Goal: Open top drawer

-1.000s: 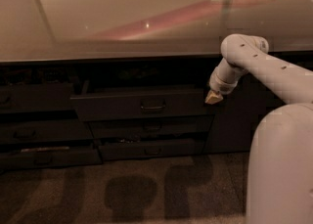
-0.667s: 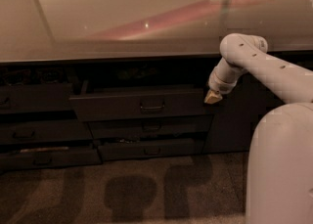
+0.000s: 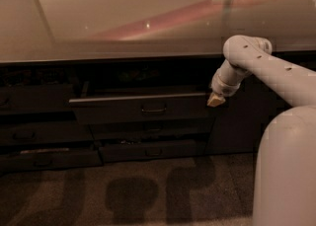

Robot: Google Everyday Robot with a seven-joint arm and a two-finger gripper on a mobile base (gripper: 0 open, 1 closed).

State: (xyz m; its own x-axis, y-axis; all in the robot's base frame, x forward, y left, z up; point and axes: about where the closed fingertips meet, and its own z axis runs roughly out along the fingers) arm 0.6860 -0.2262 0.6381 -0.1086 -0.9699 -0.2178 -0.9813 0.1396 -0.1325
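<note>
Slight change over the last second: top drawer [image 3: 113, 109] a little further out, end effector [image 3: 216, 100] moved slightly with it. Reads as pull still under way. Drawer front standing proud of the lower drawers [image 3: 148, 150], pale top edge exposed under the counter [image 3: 123, 18], so judged partly open. End effector at the drawer's right front corner, level with its top edge, touching or just beside. Well right of loop handle [image 3: 153, 107], not on it. Open or closed: cannot tell.
</note>
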